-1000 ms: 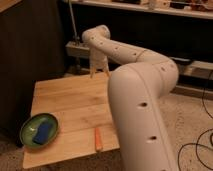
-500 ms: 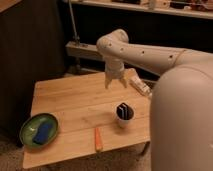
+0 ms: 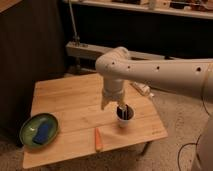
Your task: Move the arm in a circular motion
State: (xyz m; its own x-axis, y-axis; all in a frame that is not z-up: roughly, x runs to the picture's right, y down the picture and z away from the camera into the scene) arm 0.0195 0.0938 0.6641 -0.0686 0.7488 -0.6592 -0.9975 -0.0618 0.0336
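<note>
The thick cream-white tubular robot arm (image 3: 150,72) reaches in from the right over the pale wooden bench (image 3: 75,105). Its small pronged gripper (image 3: 111,104) hangs just beside a white cup (image 3: 125,116), holding nothing; how far it is open cannot be told. An orange carrot (image 3: 98,139) and a green plate (image 3: 27,137) carrying a blue block (image 3: 42,131) lie nearer the front.

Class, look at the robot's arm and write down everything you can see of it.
The arm is cream-white, made of thick smooth tubes dotted with small dark holes. It enters from the right, runs leftward above the wooden table, then bends at a rounded joint and points down. Its small hand hangs over the table, just left of a white cup. Whether they touch is unclear.
</note>
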